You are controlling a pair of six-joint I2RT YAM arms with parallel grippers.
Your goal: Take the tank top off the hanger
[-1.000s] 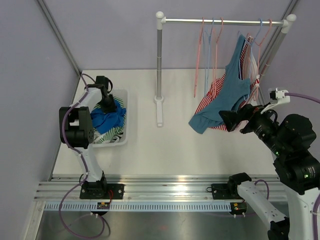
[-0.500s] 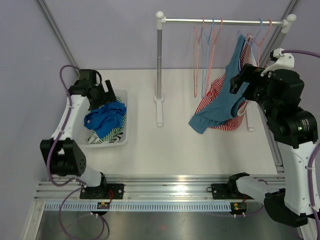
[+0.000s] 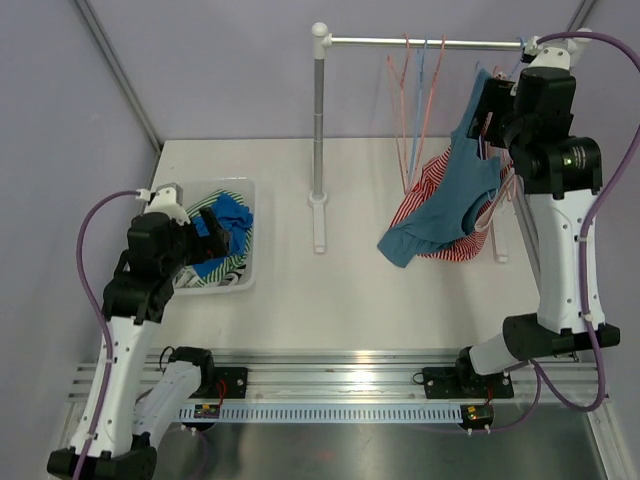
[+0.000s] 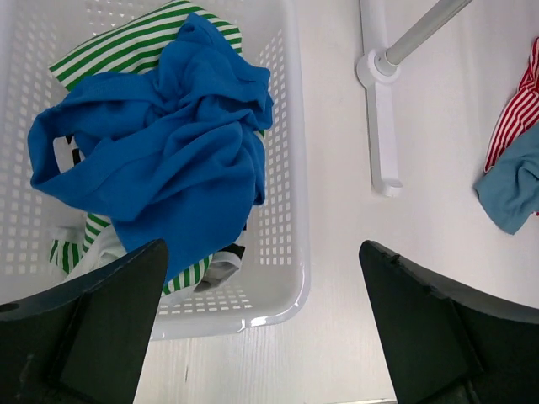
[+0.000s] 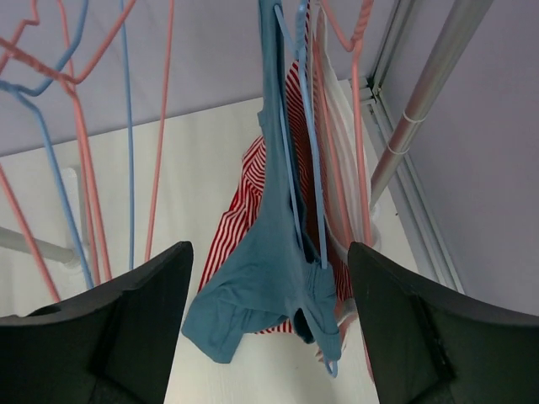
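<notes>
1. The tank top (image 5: 253, 290), a dull blue one, hangs on a blue hanger (image 5: 307, 126) from the rail (image 3: 430, 43), near the rail's right end. Its bunched lower part sags toward the table (image 3: 330, 290).
2. A red-striped garment (image 3: 408, 208) hangs right behind it, touching it, with something white further back. The tank top is the front piece, so it is probably the easiest to reach.
3. The right gripper (image 5: 269, 248) is raised high beside the rail and looks down along the straps. Its fingers are spread wide with the tank top between them, and they are closing on the cloth. This height makes sense, because the straps have to slip off the hanger's shoulders near the top.
4. The wrist camera sees the straps almost edge-on, so I cannot tell how they sit on the hanger or which side would come free first.
5. The left gripper (image 4: 261, 248) hangs over the white basket (image 4: 295, 168) on the left of the table, spread wide and empty. A bright blue shirt (image 4: 168, 160) lies heaped in the basket over a green-striped piece (image 4: 126, 50). The basket looks like the place for removed clothes, and this arm is well away from the rack.
6. Empty pink and blue hangers (image 5: 126, 126) hang just left of the tank top. They could snag the cloth if it is pulled that way.
</notes>
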